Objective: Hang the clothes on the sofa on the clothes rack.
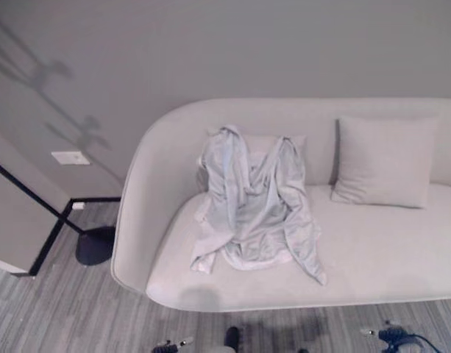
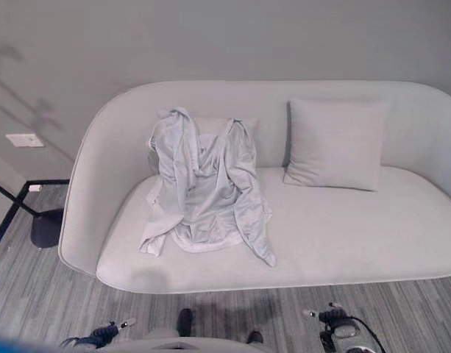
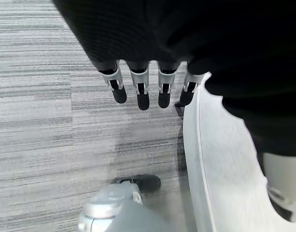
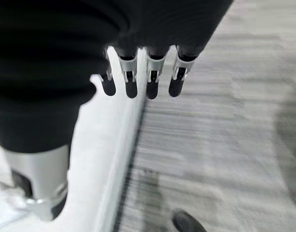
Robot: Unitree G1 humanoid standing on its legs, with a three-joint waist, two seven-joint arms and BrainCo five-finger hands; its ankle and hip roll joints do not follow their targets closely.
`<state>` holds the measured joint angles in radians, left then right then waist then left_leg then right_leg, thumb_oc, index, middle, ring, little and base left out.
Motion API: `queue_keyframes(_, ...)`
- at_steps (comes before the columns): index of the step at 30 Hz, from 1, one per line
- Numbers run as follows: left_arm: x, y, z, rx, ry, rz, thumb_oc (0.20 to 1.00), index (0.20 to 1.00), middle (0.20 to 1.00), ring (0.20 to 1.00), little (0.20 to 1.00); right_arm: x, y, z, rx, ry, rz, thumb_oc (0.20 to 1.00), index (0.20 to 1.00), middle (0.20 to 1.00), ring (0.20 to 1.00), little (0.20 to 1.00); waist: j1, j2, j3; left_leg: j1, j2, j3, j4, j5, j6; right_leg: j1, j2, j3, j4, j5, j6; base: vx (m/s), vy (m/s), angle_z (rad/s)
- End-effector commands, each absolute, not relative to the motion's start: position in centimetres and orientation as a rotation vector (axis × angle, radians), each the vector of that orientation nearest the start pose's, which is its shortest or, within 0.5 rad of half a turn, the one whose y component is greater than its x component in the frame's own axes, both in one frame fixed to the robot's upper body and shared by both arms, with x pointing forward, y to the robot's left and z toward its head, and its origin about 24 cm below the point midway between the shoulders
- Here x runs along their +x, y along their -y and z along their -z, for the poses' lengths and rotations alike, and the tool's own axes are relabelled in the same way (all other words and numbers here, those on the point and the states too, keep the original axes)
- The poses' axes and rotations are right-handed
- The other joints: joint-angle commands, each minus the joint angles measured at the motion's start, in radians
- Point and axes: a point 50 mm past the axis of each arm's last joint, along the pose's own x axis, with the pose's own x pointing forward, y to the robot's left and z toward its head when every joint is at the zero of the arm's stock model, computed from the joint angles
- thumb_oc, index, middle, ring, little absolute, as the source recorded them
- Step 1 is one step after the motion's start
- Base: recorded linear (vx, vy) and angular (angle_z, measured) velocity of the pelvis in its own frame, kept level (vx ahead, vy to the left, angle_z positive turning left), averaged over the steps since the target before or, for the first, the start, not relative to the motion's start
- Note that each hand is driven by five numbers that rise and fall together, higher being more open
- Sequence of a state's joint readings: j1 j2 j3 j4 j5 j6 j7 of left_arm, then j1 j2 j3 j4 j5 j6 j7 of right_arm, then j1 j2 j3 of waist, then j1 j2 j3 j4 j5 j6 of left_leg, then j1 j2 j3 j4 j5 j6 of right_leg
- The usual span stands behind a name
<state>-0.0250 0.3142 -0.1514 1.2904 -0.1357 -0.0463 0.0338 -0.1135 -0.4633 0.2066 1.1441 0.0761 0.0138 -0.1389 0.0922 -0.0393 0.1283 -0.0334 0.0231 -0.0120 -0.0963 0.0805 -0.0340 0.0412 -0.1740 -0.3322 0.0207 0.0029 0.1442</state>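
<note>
A pale grey garment lies crumpled on the light sofa, its top draped over a cushion at the backrest and its hem spread on the seat. The clothes rack's round black base and slanting black pole stand on the floor left of the sofa. My left hand hangs low in front of the sofa's edge, fingers straight and empty. My right hand hangs likewise beside the sofa front, open and holding nothing. Both hands are well short of the garment.
A square grey cushion leans on the backrest right of the garment. A white wall socket sits on the grey wall at left. A pale panel stands at the far left. Striped grey carpet runs before the sofa.
</note>
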Motion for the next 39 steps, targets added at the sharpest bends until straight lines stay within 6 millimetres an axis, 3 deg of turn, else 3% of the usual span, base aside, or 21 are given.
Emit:
queue_keyframes(1, 11.5, -27.8, 14.2, 0.317, -1.125, -0.196, 1.000, 1.000, 1.000, 1.000, 1.000, 20.0, 30.9, 8.6, -0.643, -0.837, 0.222, 1.000, 1.000, 1.000, 1.000, 1.000, 0.009, -0.022, 0.078, 0.015, -0.026, -0.012, 0.073, -0.097, 0.019, -0.123, -0.094, 0.116, 0.190, 0.094, 0.059, -0.03, 0.110, 0.16)
queue_keyframes(4, 11.4, -27.7, 14.3, 0.331, -1.130, -0.188, 1.000, 1.000, 1.000, 1.000, 1.000, 20.7, 29.8, 8.6, -0.660, -0.812, 0.182, 1.000, 1.000, 1.000, 1.000, 1.000, -0.001, -0.007, 0.089, 0.036, -0.023, -0.041, 0.068, -0.102, 0.025, -0.183, -0.064, 0.207, 0.265, 0.105, 0.041, 0.04, 0.019, 0.47)
queue_keyframes(5, 11.4, -27.8, 14.3, 0.333, -1.128, -0.188, 1.000, 1.000, 1.000, 1.000, 1.000, 20.6, 29.5, 8.8, -0.663, -0.815, 0.170, 1.000, 1.000, 1.000, 1.000, 1.000, -0.001, -0.009, 0.085, 0.043, -0.023, -0.047, 0.063, -0.104, 0.021, -0.189, -0.049, 0.215, 0.227, 0.085, 0.036, 0.16, -0.117, 0.73)
queue_keyframes(6, 12.1, -27.9, 14.0, 0.339, -1.111, -0.190, 1.000, 1.000, 1.000, 1.000, 1.000, 20.4, 28.9, 9.3, -0.658, -0.829, 0.151, 1.000, 1.000, 1.000, 1.000, 1.000, -0.009, -0.017, 0.095, 0.066, -0.031, -0.068, 0.046, -0.109, 0.011, -0.203, -0.017, 0.196, 0.099, 0.092, 0.043, 0.13, -0.115, 0.62)
queue_keyframes(7, 12.1, -27.9, 14.0, 0.339, -1.111, -0.190, 1.000, 1.000, 1.000, 1.000, 1.000, 20.4, 28.9, 9.3, -0.658, -0.829, 0.151, 1.000, 1.000, 1.000, 1.000, 1.000, -0.009, -0.017, 0.096, 0.067, -0.030, -0.068, 0.046, -0.109, 0.011, -0.202, -0.016, 0.196, 0.098, 0.092, 0.043, 0.19, -0.196, 0.44)
queue_keyframes(8, 11.7, -28.1, 14.1, 0.374, -1.135, -0.181, 1.000, 1.000, 1.000, 1.000, 1.000, 18.8, 29.0, 10.3, -0.683, -0.897, 0.135, 1.000, 1.000, 1.000, 1.000, 1.000, -0.032, -0.032, 0.102, 0.077, -0.035, -0.089, 0.042, -0.120, 0.000, -0.169, 0.017, 0.220, -0.041, 0.087, 0.064, 0.10, -0.100, 0.30)
queue_keyframes(12, 11.8, -27.7, 14.2, 0.325, -1.122, -0.207, 1.000, 1.000, 1.000, 1.000, 1.000, 17.3, 27.8, 11.5, -0.647, -0.937, 0.105, 1.000, 1.000, 1.000, 1.000, 1.000, -0.030, -0.045, 0.076, 0.083, -0.025, -0.106, 0.011, -0.102, -0.013, -0.137, 0.044, 0.222, -0.080, 0.108, 0.059, 0.17, -0.176, 0.61)
queue_keyframes(19, 13.6, -25.1, 14.3, 0.248, -1.044, -0.195, 1.000, 1.000, 1.000, 1.000, 1.000, 15.2, 27.3, 12.6, -0.583, -0.985, 0.138, 1.000, 1.000, 1.000, 1.000, 1.000, -0.044, -0.042, 0.064, 0.029, 0.013, -0.117, 0.009, -0.064, -0.060, -0.098, 0.043, 0.129, -0.108, 0.093, 0.052, 0.07, -0.126, 0.54)
queue_keyframes(26, 15.1, -25.7, 13.3, 0.330, -0.963, -0.168, 1.000, 1.000, 1.000, 1.000, 1.000, 17.2, 28.4, 10.7, -0.573, -0.855, 0.197, 1.000, 1.000, 1.000, 1.000, 1.000, -0.060, -0.024, 0.050, 0.046, 0.018, -0.069, 0.009, -0.077, -0.058, -0.080, 0.039, 0.136, -0.108, 0.087, 0.056, 0.05, 0.022, 0.05)
queue_keyframes(28, 18.8, -26.7, 10.6, 0.421, -0.787, -0.173, 1.000, 1.000, 1.000, 1.000, 1.000, 20.0, 29.7, 7.7, -0.552, -0.688, 0.273, 1.000, 1.000, 1.000, 1.000, 1.000, -0.071, -0.014, 0.060, 0.045, 0.014, -0.054, 0.009, -0.083, -0.052, -0.093, 0.034, 0.157, -0.108, 0.097, 0.063, 0.01, 0.078, -0.21)
queue_keyframes(29, 18.9, -26.7, 10.6, 0.421, -0.787, -0.173, 1.000, 1.000, 1.000, 1.000, 1.000, 20.0, 29.7, 7.7, -0.552, -0.688, 0.273, 1.000, 1.000, 1.000, 1.000, 1.000, -0.071, -0.014, 0.060, 0.045, 0.014, -0.054, 0.009, -0.083, -0.052, -0.093, 0.034, 0.157, -0.108, 0.097, 0.063, -0.06, 0.053, -0.21)
queue_keyframes(31, 25.0, -26.9, 5.3, 0.490, -0.503, -0.200, 1.000, 1.000, 1.000, 1.000, 1.000, 24.1, 30.7, 3.3, -0.565, -0.483, 0.333, 1.000, 1.000, 1.000, 1.000, 1.000, -0.082, -0.003, 0.082, 0.021, 0.006, -0.041, 0.009, -0.082, -0.046, -0.136, 0.027, 0.174, -0.108, 0.112, 0.070, -0.11, 0.052, -0.29)
queue_keyframes(32, 25.0, -26.9, 5.3, 0.491, -0.502, -0.200, 1.000, 1.000, 1.000, 1.000, 1.000, 24.2, 30.7, 3.3, -0.565, -0.482, 0.333, 1.000, 1.000, 1.000, 1.000, 1.000, -0.081, -0.003, 0.082, 0.020, 0.006, -0.040, 0.009, -0.082, -0.046, -0.137, 0.027, 0.174, -0.108, 0.112, 0.070, -0.09, 0.042, -0.22)
queue_keyframes(34, 28.4, -26.4, 1.6, 0.535, -0.331, -0.202, 1.000, 1.000, 1.000, 1.000, 1.000, 26.5, 30.7, 0.7, -0.575, -0.374, 0.351, 1.000, 1.000, 1.000, 1.000, 1.000, -0.086, 0.002, 0.094, 0.002, 0.002, -0.034, 0.009, -0.079, -0.046, -0.161, 0.022, 0.185, -0.108, 0.121, 0.074, -0.06, 0.021, -0.13)
queue_keyframes(35, 28.4, -26.4, 1.5, 0.535, -0.330, -0.203, 1.000, 1.000, 1.000, 1.000, 1.000, 26.5, 30.7, 0.7, -0.575, -0.373, 0.352, 1.000, 1.000, 1.000, 1.000, 1.000, -0.085, 0.002, 0.095, 0.002, 0.002, -0.033, 0.009, -0.079, -0.046, -0.161, 0.022, 0.185, -0.108, 0.121, 0.074, -0.13, 0.020, -0.10)
queue_keyframes(37, 34.1, -23.8, -6.2, 0.651, -0.029, -0.178, 1.000, 1.000, 1.000, 1.000, 1.000, 31.2, 29.7, -4.8, -0.603, -0.176, 0.365, 1.000, 1.000, 1.000, 1.000, 1.000, -0.097, 0.011, 0.126, -0.054, -0.008, -0.025, 0.009, -0.061, -0.048, -0.224, 0.016, 0.200, -0.108, 0.145, 0.080, -0.18, 0.029, -0.10)
queue_keyframes(38, 34.1, -23.8, -6.3, 0.651, -0.027, -0.179, 1.000, 1.000, 1.000, 1.000, 1.000, 31.3, 29.7, -4.9, -0.602, -0.174, 0.366, 1.000, 1.000, 1.000, 1.000, 1.000, -0.096, 0.010, 0.126, -0.057, -0.008, -0.024, 0.009, -0.061, -0.048, -0.227, 0.016, 0.201, -0.108, 0.146, 0.080, -0.12, 0.024, -0.10)
queue_keyframes(39, 35.3, -23.4, -8.1, 0.702, 0.028, -0.183, 1.000, 1.000, 1.000, 1.000, 1.000, 32.4, 29.1, -6.1, -0.598, -0.130, 0.359, 1.000, 1.000, 1.000, 1.000, 1.000, -0.101, 0.013, 0.131, -0.071, -0.010, -0.021, 0.009, -0.056, -0.049, -0.243, 0.015, 0.204, -0.108, 0.153, 0.082, -0.06, 0.009, -0.10)
